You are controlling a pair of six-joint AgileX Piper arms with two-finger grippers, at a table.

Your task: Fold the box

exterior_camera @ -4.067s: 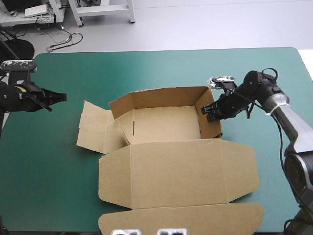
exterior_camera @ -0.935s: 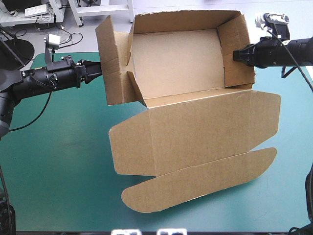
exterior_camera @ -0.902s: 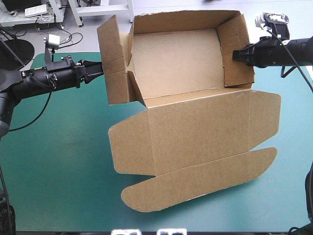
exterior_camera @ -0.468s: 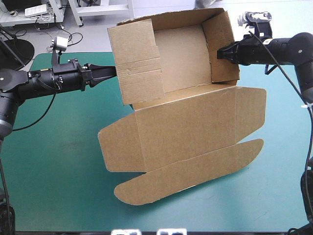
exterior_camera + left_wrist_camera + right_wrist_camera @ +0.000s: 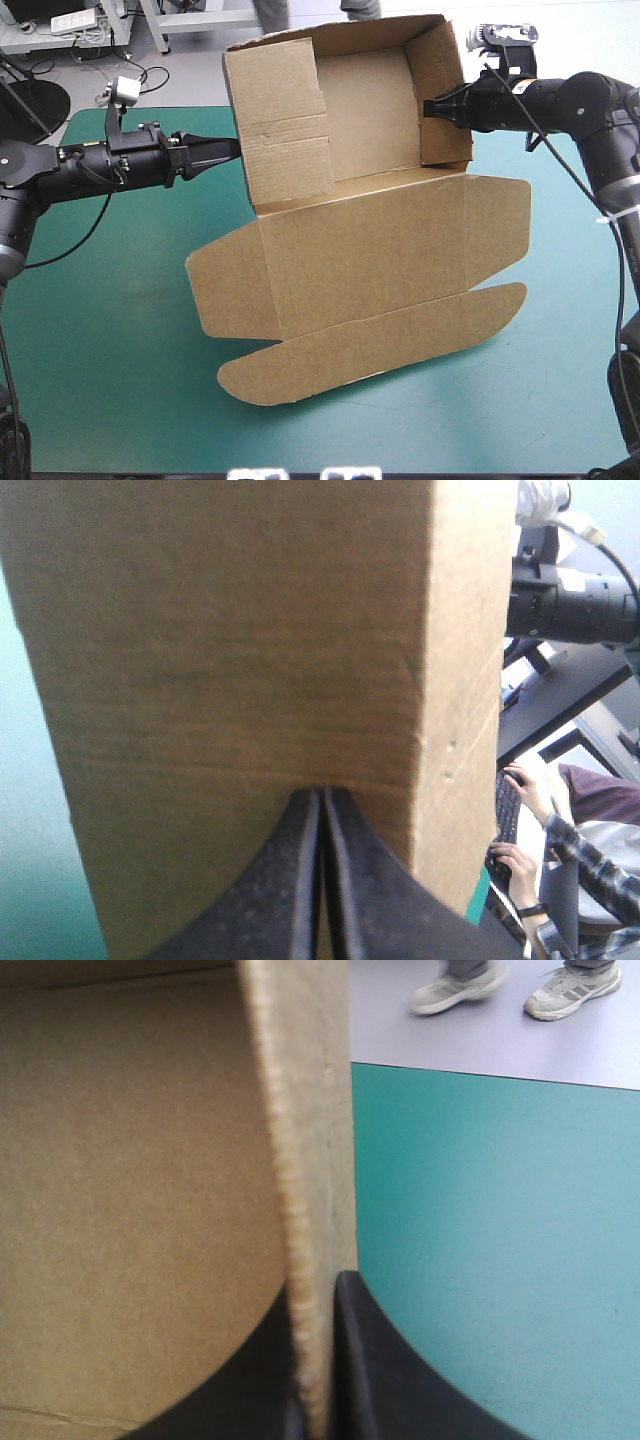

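The brown box (image 5: 365, 110) hangs lifted and tipped up over the teal-green table, its open tray facing the high camera. Its wide lid panel (image 5: 380, 245) and rounded tuck flap (image 5: 370, 345) slope down toward the table's front. My left gripper (image 5: 232, 150) is shut on nothing, its tips against the outside of the box's left wall; in the left wrist view the fingers (image 5: 300, 880) meet in a point against the brown board (image 5: 250, 630). My right gripper (image 5: 428, 107) is shut on the right wall, whose edge (image 5: 305, 1210) runs between the black fingers (image 5: 370, 1360).
Bare teal-green cover (image 5: 110, 330) lies to the left and along the front, and more (image 5: 570, 330) to the right of the lid. The table's far edge (image 5: 130, 110) runs behind the left arm.
Earlier the box lay on the table with only the right gripper at it. Both arms have since raised it and tipped it up; the left side flap has folded in.
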